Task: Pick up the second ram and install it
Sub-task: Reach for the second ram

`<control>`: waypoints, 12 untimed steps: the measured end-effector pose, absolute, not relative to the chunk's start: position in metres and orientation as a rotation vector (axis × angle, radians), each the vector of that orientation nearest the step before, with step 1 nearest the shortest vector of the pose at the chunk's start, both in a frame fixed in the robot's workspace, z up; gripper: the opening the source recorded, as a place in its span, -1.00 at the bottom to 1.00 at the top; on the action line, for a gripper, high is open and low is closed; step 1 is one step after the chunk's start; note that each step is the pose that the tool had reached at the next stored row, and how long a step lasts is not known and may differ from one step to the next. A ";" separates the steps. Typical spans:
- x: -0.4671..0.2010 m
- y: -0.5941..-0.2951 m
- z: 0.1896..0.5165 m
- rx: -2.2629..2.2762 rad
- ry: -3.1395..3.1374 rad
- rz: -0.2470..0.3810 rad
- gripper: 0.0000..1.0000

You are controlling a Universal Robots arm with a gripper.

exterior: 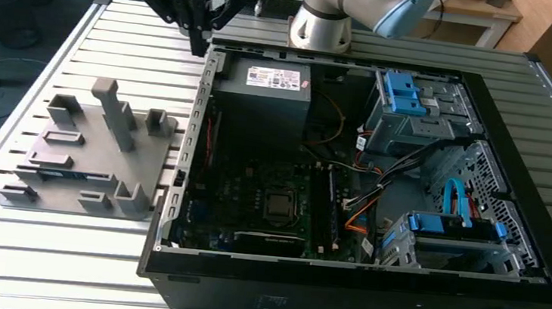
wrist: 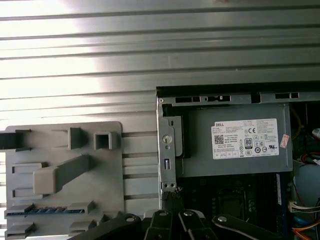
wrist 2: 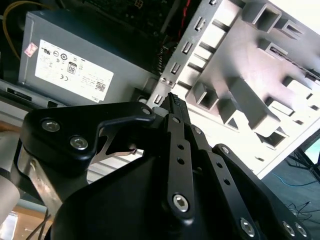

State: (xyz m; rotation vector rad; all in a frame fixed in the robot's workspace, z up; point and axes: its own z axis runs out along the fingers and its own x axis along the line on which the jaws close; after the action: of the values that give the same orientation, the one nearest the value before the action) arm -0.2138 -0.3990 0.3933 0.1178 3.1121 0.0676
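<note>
The second ram (exterior: 73,175) is a thin dark strip lying in a slot of the grey holder tray (exterior: 59,137), near the tray's front. In the first wrist view the ram (wrist: 44,210) sits low in the tray (wrist: 107,165). My gripper (exterior: 199,41) hangs high over the back corner of the open computer case, on the exterior view's left, well behind the tray and apart from the ram. Its black fingers meet at the tips (wrist 2: 173,100) with nothing seen between them. The first wrist view shows the fingertips (wrist: 172,194) over the case's edge.
The open computer case (exterior: 187,153) lies on the slatted metal table (exterior: 33,253). Inside it are the grey power supply (exterior: 267,93), the motherboard (exterior: 271,200), blue drive brackets (exterior: 403,95) and loose cables. The tray's upright blocks (exterior: 118,113) stand between the gripper and the ram.
</note>
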 end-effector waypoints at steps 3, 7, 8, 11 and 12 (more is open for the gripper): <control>-0.221 -0.399 0.393 0.118 3.112 0.068 -0.80; -0.228 -0.399 0.393 0.118 3.112 0.068 -0.80; -0.229 -0.399 0.393 0.118 3.112 0.068 -0.80; -0.233 -0.399 0.393 0.118 3.112 0.068 -0.80; -0.234 -0.399 0.393 0.118 3.112 0.068 -0.80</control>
State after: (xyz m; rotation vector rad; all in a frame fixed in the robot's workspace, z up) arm -0.2340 -0.3994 0.3932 0.1180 3.1121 0.0676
